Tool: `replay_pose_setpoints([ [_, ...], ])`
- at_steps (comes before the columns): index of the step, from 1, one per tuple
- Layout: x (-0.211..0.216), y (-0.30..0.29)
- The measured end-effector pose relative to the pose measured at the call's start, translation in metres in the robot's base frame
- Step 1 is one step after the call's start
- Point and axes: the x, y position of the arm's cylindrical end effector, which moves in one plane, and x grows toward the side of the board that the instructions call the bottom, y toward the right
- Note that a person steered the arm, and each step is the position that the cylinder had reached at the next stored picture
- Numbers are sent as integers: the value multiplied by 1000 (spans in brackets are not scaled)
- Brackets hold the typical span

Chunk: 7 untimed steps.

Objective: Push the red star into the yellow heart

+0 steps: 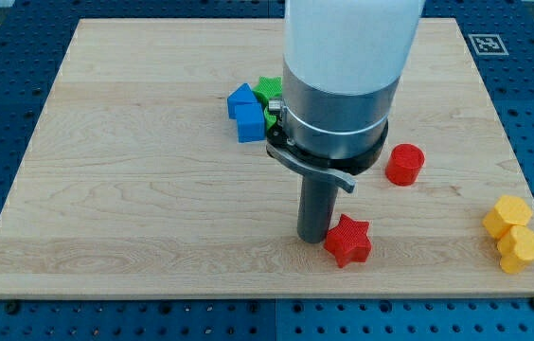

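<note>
The arm has no claw, only a dark rod whose tip [312, 235] touches the red plastic star [347, 241] at lower centre, well apart from the yellow plastic heart [520, 249] at lower right, so the push remains undone.

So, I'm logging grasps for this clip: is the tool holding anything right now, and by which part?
Nothing is held. My tip has no way to grip; it stands on the board right at the view's left side of the red star, seemingly touching it, only to push.
</note>
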Motion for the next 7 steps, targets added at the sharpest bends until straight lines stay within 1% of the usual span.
replay_pose_setpoints([
  [3, 6, 3],
  [5, 6, 27],
  [7, 20, 22],
])
